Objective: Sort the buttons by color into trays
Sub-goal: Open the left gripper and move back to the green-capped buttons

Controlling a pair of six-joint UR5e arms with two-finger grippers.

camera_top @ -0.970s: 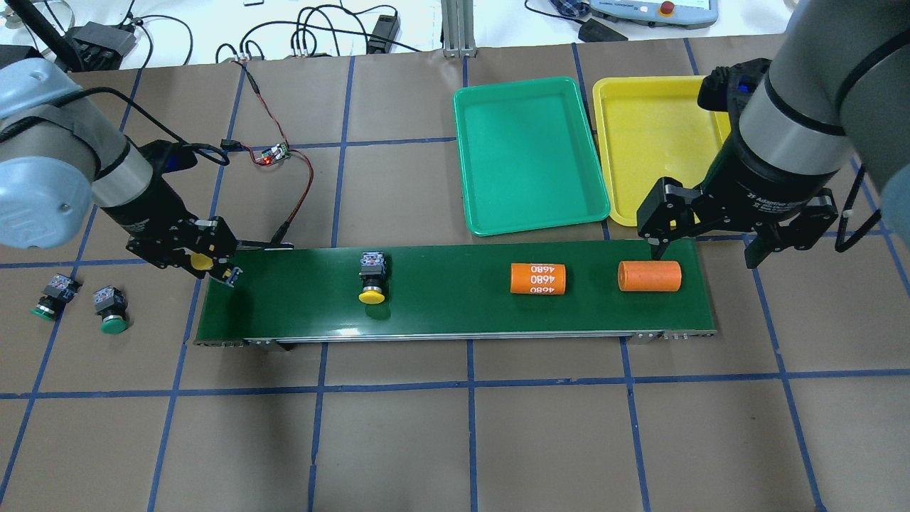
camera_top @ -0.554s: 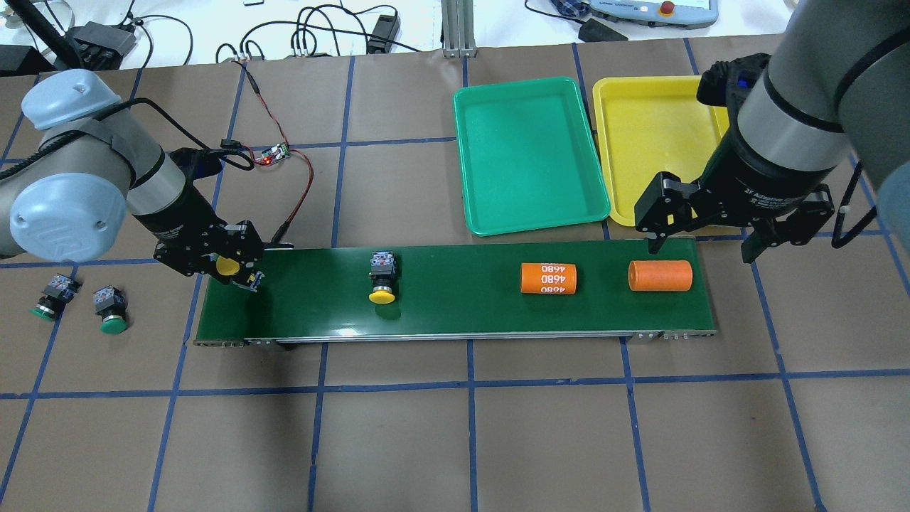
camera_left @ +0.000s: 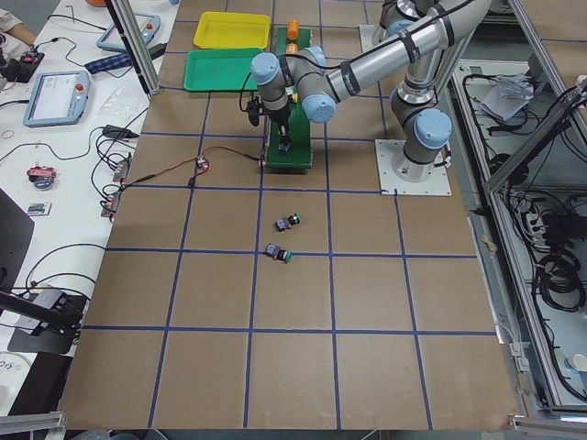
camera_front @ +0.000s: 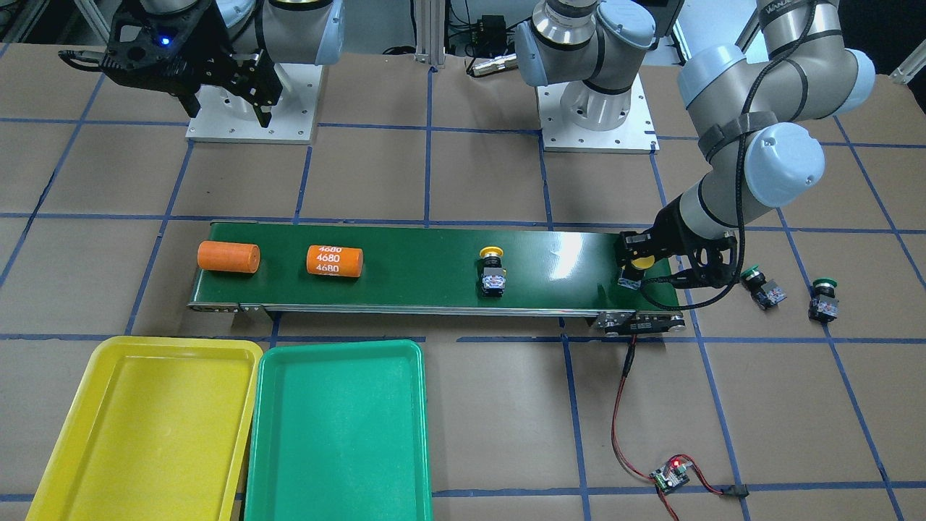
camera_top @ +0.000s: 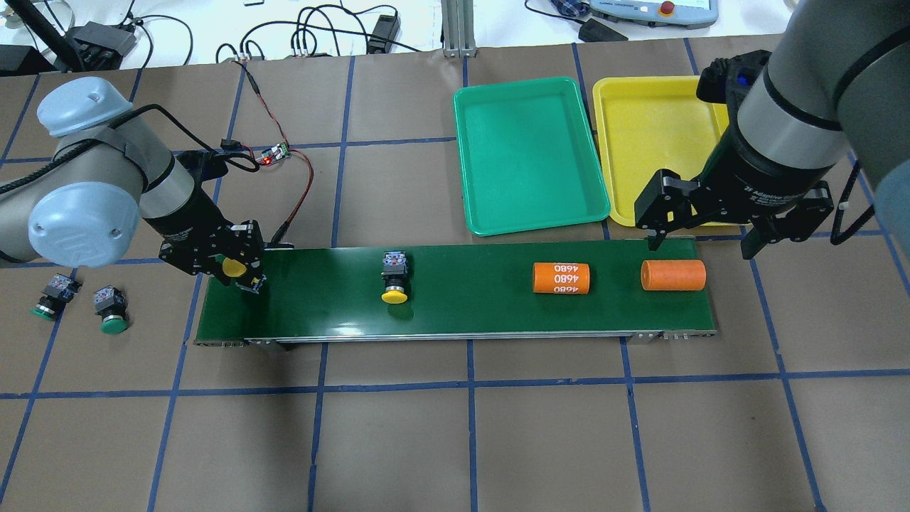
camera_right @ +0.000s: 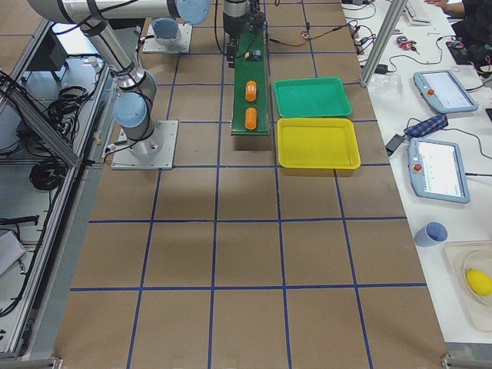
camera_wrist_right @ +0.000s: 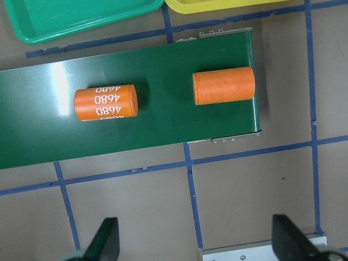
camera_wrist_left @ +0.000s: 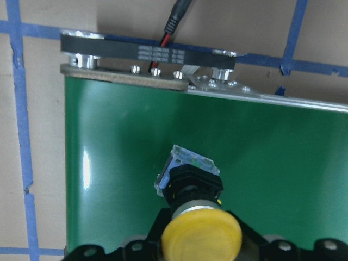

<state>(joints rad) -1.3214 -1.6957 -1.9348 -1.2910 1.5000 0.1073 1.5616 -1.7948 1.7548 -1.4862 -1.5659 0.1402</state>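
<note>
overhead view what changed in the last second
The left gripper, shut on a yellow button, moved toward the view's right over the belt's end and began to open. The belt carried the loose yellow button and both orange cylinders the same way. The right gripper stayed open, about where it was; green buttons and trays stayed put.

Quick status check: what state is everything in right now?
Left gripper: opening, letting go of yellow button, at the belt end.
Right gripper: open, holding nothing.
Loose yellow button: on its side on the belt.
Green buttons: on their sides, on the table.
Green tray: no buttons.
Yellow tray: no buttons.
</note>
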